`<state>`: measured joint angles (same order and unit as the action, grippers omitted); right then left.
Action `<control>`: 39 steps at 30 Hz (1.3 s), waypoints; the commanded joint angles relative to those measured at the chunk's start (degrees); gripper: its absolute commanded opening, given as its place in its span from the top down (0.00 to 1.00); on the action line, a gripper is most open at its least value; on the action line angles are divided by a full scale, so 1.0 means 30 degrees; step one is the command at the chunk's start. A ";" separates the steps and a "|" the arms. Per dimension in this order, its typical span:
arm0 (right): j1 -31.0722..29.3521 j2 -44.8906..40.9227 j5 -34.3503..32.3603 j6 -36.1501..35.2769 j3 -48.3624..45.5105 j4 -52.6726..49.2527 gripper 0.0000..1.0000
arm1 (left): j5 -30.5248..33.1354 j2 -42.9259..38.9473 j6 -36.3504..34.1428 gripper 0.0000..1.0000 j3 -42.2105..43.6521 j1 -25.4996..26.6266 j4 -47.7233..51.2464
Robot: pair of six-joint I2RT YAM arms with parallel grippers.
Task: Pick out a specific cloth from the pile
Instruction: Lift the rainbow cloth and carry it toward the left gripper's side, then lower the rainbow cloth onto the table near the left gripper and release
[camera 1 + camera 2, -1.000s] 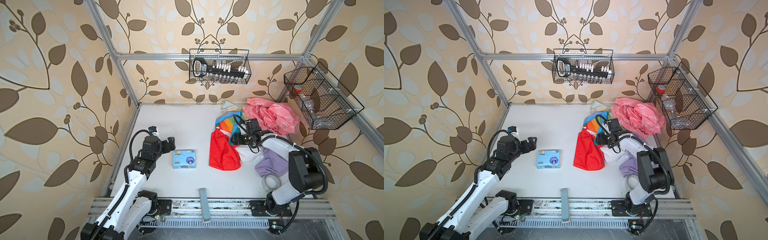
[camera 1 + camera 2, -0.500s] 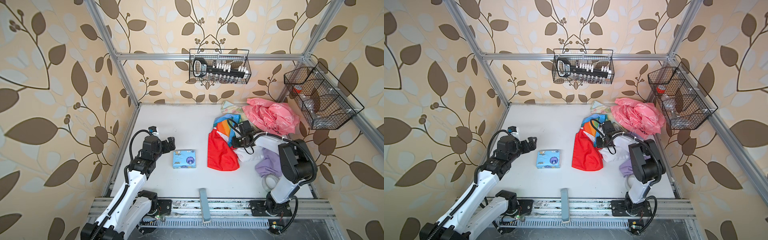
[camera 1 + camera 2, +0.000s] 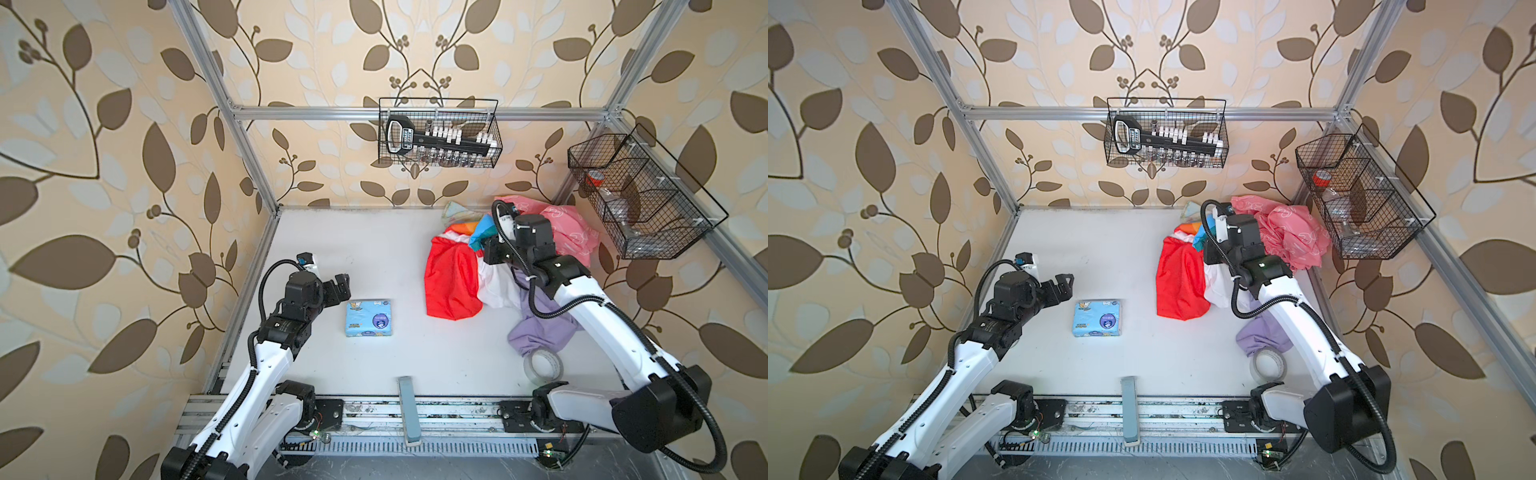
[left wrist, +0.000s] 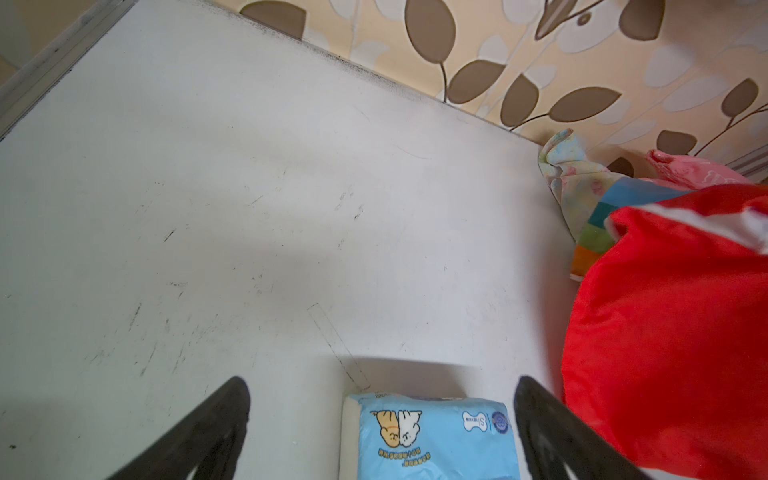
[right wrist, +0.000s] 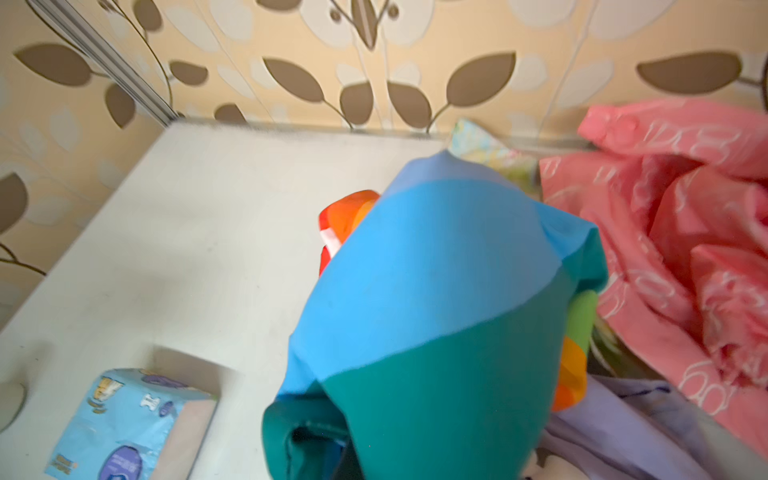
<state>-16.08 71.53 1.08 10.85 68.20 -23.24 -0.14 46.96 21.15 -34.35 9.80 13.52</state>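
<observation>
Our right jaws pinch the rainbow end of the cloth (image 3: 453,282), beside the pile (image 3: 575,237); a shallow bite may slip or drag the lilac fabric (image 3: 540,330) along; left jaws stand spread

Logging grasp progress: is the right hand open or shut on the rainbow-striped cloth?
Shut on the cloth: its blue and teal stripes rise bunched from the right hand in the right wrist view.
</observation>
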 commanded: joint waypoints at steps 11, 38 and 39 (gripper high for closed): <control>-0.1181 0.0183 0.4875 0.1245 0.5094 0.5962 1.00 | 0.0527 -0.1254 -0.0031 0.01 0.0263 0.0189 -0.0494; -0.7825 2.2220 1.0233 0.3452 2.3584 1.3141 1.00 | 0.6167 -0.6392 0.1681 0.01 0.1142 0.1068 0.0599; -0.7825 2.2944 1.0659 0.3891 2.3514 1.3817 1.00 | 0.6246 -0.6516 0.1688 0.01 0.1205 0.1068 0.0564</control>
<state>-39.55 137.62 27.81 18.31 136.00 7.75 14.35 28.38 24.82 -31.33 12.47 15.94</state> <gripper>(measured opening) 0.065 0.989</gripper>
